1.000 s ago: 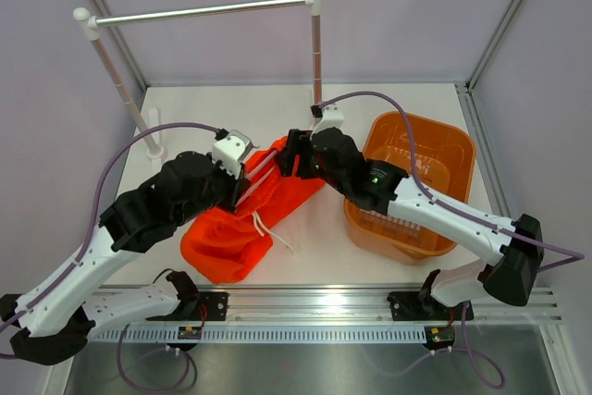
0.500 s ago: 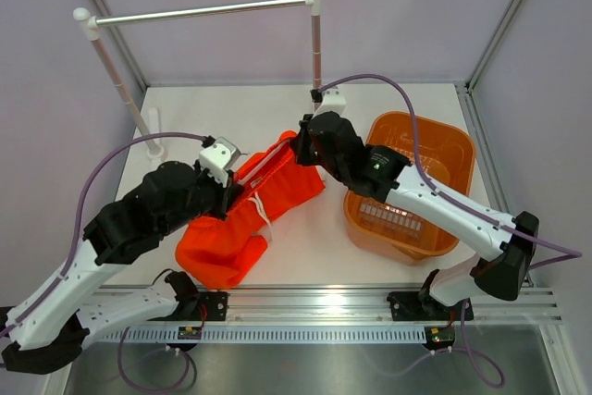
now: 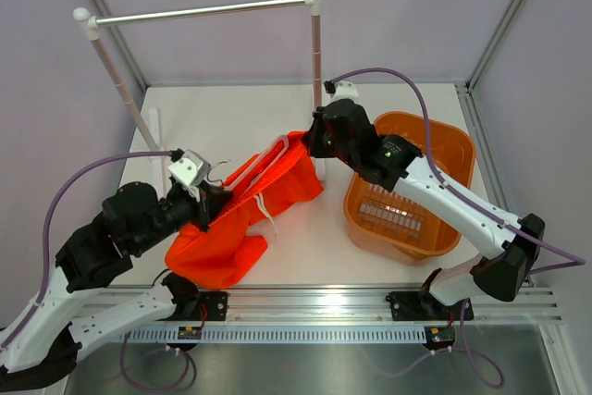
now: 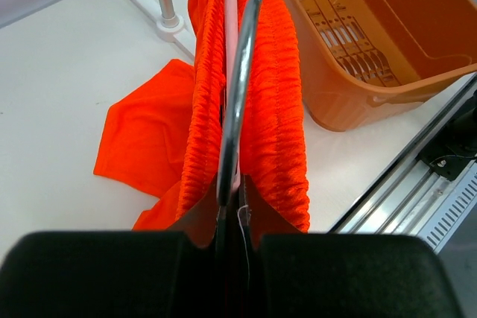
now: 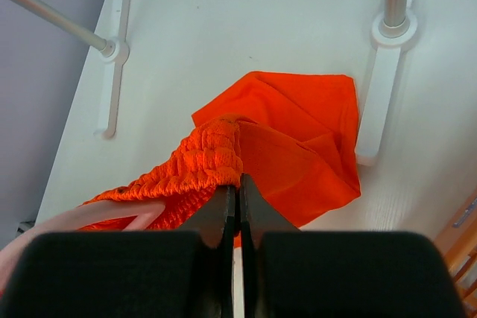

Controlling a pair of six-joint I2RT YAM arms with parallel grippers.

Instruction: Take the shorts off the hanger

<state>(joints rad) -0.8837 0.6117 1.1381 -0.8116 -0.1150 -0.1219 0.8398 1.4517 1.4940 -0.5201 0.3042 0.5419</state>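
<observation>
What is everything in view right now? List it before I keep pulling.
shorts: one, bright orange-red, held up above the table between the arms, waistband lifted and stretched along the hanger
hanger: one, pale pink with a silver hook, inside the waistband
basket: one, orange plastic, on the right of the table
clothes rail: one, silver and white, at the far side of the table
table: one, white
left gripper: one, black, shut on the hanger near its hook
right gripper: one, black, shut on the far end of the shorts' waistband
</observation>
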